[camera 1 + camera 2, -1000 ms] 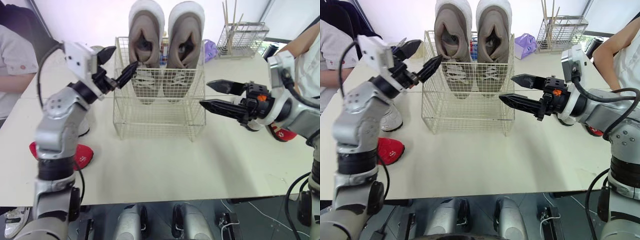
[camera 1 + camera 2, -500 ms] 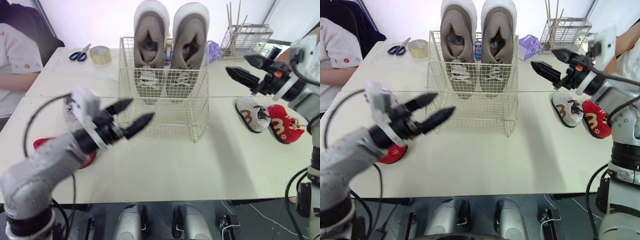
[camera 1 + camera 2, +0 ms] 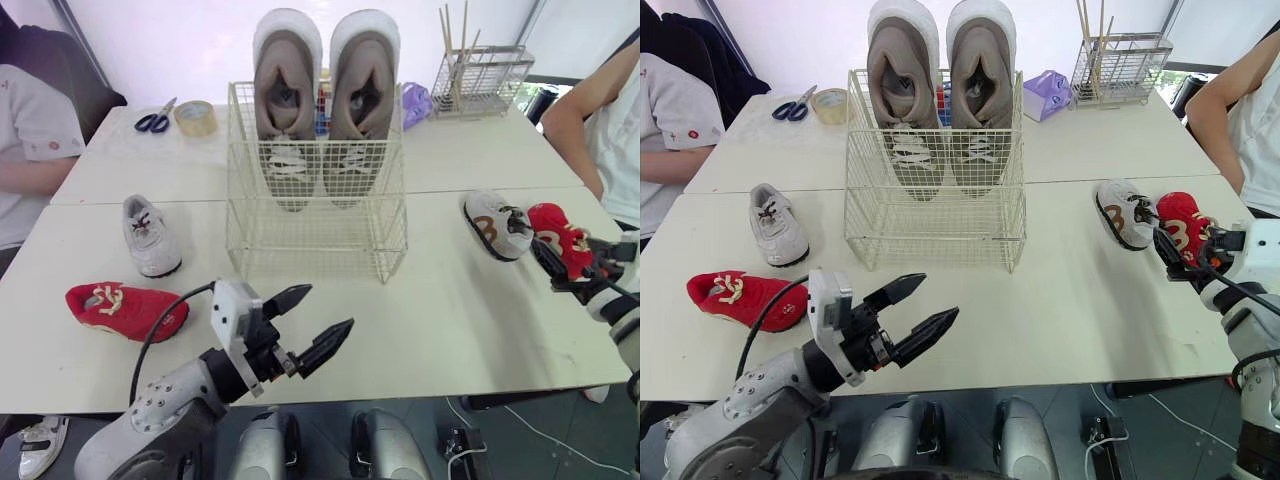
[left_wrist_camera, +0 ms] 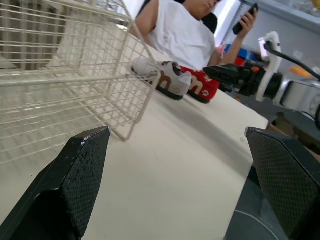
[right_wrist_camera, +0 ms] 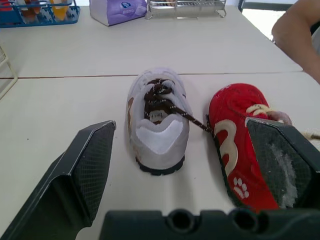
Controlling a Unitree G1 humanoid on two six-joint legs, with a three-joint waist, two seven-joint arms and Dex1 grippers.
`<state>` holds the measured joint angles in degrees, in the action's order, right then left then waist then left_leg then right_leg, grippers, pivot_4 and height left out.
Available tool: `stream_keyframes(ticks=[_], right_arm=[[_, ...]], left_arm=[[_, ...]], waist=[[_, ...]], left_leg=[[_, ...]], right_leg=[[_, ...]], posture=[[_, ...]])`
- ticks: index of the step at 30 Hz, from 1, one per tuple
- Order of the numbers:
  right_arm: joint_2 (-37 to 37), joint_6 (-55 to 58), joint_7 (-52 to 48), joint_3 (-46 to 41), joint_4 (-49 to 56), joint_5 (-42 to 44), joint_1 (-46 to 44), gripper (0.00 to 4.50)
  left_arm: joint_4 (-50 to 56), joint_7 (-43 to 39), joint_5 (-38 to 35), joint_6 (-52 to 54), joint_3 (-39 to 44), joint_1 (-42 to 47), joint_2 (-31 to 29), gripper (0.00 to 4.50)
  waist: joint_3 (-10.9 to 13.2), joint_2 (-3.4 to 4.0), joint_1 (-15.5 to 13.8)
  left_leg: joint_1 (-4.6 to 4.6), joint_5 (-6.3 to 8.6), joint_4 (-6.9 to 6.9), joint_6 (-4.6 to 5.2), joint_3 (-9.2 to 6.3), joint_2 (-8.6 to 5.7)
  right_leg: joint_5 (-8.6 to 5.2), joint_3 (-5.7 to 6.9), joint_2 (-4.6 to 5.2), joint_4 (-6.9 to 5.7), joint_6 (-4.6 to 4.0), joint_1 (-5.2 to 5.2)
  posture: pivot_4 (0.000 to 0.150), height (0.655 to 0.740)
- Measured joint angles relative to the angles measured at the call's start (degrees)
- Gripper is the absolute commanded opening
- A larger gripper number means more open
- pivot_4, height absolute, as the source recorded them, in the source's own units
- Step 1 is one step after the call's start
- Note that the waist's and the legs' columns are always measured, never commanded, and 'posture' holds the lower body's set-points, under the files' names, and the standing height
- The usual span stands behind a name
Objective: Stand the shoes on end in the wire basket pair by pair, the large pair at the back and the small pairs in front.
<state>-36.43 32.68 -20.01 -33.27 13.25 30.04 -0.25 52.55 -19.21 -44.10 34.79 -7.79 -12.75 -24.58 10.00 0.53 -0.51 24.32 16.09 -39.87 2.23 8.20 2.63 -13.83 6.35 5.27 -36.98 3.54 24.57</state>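
Fingers of the right gripper are spread wide and empty. A small white shoe lies straight ahead between them, and a red shoe sits in front of one finger (a loose lace trails across to it). Closing here could snag that lace or drag both shoes. The left gripper is also spread and empty above the table. Ahead of it stands the wire basket, with the large pair upright at its back.
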Motion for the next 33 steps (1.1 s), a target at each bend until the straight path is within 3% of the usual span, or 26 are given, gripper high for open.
stream_keyframes(ticks=[4, 10, 21, 24, 27, 28, 33], right_arm=[[1.71, -0.67, -0.08, 2.94, -3.62, -0.65, -2.32, 4.5], [2.91, -3.75, -0.21, 6.06, -13.03, -2.84, -8.48, 4.5], [4.24, -17.94, -1.97, 11.24, -45.97, -10.2, -25.02, 4.5], [4.59, -22.25, -2.42, 12.29, -51.4, -11.62, -27.92, 3.65], [5.04, -25.48, -2.8, 12.61, -53.32, -12.12, -28.84, 2.33], [5.09, -25.98, -2.84, 12.63, -53.34, -12.31, -29.07, 2.09], [6.3, -28.36, -2.47, 12.99, -51.55, -12.99, -28.06, 1.81]], left_arm=[[-2.69, -1.28, 5.14, -2.02, -3.56, -2.12, -0.07, 4.49], [-3.5, -1.94, 6.86, -3.1, -3.74, -2.1, 0.14, 4.49], [-5.14, -2.15, 9.87, -4.08, -3.75, -3.47, -0.12, 4.49], [-5.16, -2.15, 9.88, -4.11, -3.58, -3.75, -0.19, 4.5], [-5.16, -2.18, 9.82, -4.1, -2.79, -4.88, -0.59, 4.5], [-5.15, -2.18, 9.75, -4.1, -2.21, -5.03, -0.98, 4.5], [-4.8, -2.67, 6.67, -2.66, 1.55, -5.39, -2.91, 4.5]], waist=[[0.0, 0.01, -0.06], [-0.01, 0.03, -0.11], [-0.01, 0.06, 0.28], [-0.01, 0.07, 0.32], [-0.01, 0.07, 0.45], [-0.01, 0.07, 0.61], [-0.01, 0.06, 1.22]], left_leg=[[0.02, 0.01, 0.0, 0.02, 0.0, 0.0], [0.07, 0.04, 0.0, 0.09, 0.0, -0.02], [0.07, 0.03, 0.0, 0.1, 0.02, -0.02], [0.07, 0.03, 0.0, 0.1, 0.02, -0.02], [0.06, 0.03, 0.0, 0.1, 0.02, -0.01], [0.04, 0.03, 0.0, 0.09, 0.02, 0.0], [0.04, 0.03, 0.02, 0.08, 0.0, 0.02]], right_leg=[[-0.01, 0.02, 0.0, 0.03, -0.03, 0.03], [-0.02, 0.02, 0.03, 0.07, -0.03, 0.05], [0.02, 0.03, -0.01, 0.04, 0.02, 0.05], [0.07, 0.03, -0.01, 0.04, 0.12, 0.05], [0.07, 0.03, -0.01, 0.04, 0.12, 0.04], [0.07, 0.03, -0.01, 0.04, 0.12, 0.02], [0.07, 0.02, 0.03, 0.04, 0.12, 0.01]], posture=[[0.15, 0.74], [0.15, 0.74], [0.15, 0.74], [0.15, 0.74], [0.15, 0.74], [0.15, 0.74], [0.15, 0.74]])
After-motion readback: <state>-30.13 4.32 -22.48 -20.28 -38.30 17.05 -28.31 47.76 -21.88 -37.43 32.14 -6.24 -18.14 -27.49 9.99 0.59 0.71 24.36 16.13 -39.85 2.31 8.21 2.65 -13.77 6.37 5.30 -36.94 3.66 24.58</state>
